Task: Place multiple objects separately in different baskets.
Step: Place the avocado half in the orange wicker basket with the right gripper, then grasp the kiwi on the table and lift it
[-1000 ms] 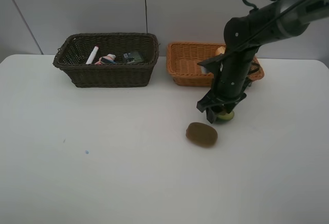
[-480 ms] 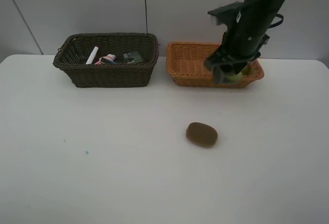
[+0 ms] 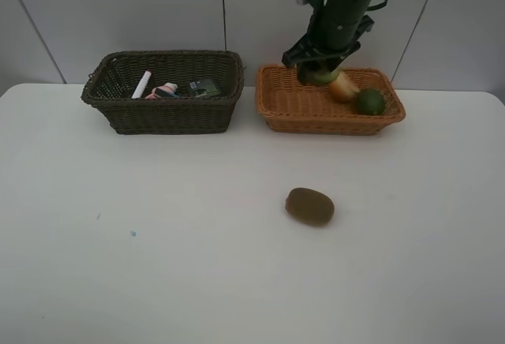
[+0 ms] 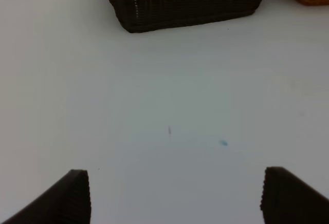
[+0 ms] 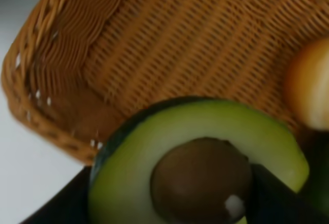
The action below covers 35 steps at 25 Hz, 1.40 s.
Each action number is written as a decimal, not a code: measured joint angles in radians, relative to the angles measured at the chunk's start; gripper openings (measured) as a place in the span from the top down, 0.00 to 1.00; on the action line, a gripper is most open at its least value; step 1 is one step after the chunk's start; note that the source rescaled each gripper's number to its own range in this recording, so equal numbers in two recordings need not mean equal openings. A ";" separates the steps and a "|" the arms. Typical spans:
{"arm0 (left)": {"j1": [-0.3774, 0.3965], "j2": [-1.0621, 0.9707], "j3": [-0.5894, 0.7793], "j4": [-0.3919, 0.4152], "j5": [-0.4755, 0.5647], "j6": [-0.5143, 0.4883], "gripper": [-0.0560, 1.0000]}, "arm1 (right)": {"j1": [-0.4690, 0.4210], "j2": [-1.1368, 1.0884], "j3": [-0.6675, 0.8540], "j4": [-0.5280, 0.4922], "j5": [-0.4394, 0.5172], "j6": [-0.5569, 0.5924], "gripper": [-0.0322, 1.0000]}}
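While the right gripper (image 3: 318,72) hangs above the light orange basket (image 3: 288,107), its fingers (image 5: 67,203) are clamped on the halved avocado (image 5: 198,167), cut face and brown pit turned to the wrist camera. Inside that basket, toward its right end, lie the peach (image 3: 343,87) and the green round fruit (image 3: 369,102), side by side. The kiwi (image 3: 309,206) sits alone on the white table (image 3: 158,241), nearer than the orange basket and well apart from it. To the left, the dark brown basket (image 3: 166,115) holds the white marker (image 3: 141,84), the pink bottle (image 3: 166,90) and the dark green bottle (image 3: 204,87). The left gripper (image 4: 175,198) hovers over bare table with its fingers (image 4: 74,196) wide apart, holding nothing.
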 joint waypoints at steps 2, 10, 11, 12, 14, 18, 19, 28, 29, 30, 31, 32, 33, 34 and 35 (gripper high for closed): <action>0.000 0.000 0.000 0.000 0.000 0.000 0.19 | 0.000 0.045 -0.032 -0.001 -0.003 0.000 0.79; 0.000 0.000 0.000 0.000 0.000 0.000 0.19 | 0.000 0.064 -0.040 -0.012 -0.004 0.015 0.02; 0.000 0.000 0.000 0.000 0.000 0.000 0.19 | 0.000 0.064 -0.040 -0.012 0.005 0.020 0.01; 0.000 0.000 0.000 0.000 0.000 0.000 0.19 | 0.000 0.061 -0.040 -0.012 0.016 0.023 0.00; 0.000 0.000 0.000 0.000 0.000 0.000 0.19 | 0.000 0.048 -0.040 -0.012 0.041 0.026 0.00; 0.000 0.000 0.000 0.000 0.000 0.000 0.19 | 0.000 0.003 -0.040 -0.012 0.129 0.026 0.00; 0.000 0.000 0.000 0.000 0.000 0.000 0.19 | 0.000 -0.010 -0.040 -0.010 0.162 0.026 0.00; 0.000 0.000 0.000 0.000 0.000 0.000 0.19 | 0.000 -0.181 0.169 0.133 0.206 0.029 0.00; 0.000 0.000 0.000 0.000 0.000 0.000 0.19 | 0.003 -0.206 0.221 0.145 0.208 0.029 0.00; 0.000 0.000 0.000 0.000 0.000 0.000 0.19 | 0.007 -0.236 0.274 0.151 0.208 0.029 0.00; 0.000 0.000 0.000 0.000 0.000 0.000 0.19 | 0.015 -0.265 0.326 0.153 0.208 0.029 0.00; 0.000 0.000 0.000 0.000 0.000 0.000 0.19 | 0.026 -0.295 0.377 0.155 0.210 0.029 0.00; 0.000 0.000 0.000 0.000 0.000 0.000 0.19 | 0.037 -0.318 0.419 0.155 0.211 0.029 0.00; 0.000 0.000 0.000 0.000 0.000 0.000 0.19 | 0.052 -0.344 0.467 0.155 0.208 0.029 0.00; 0.000 0.000 0.000 0.000 0.000 0.000 0.19 | 0.070 -0.367 0.504 0.155 0.188 0.024 0.00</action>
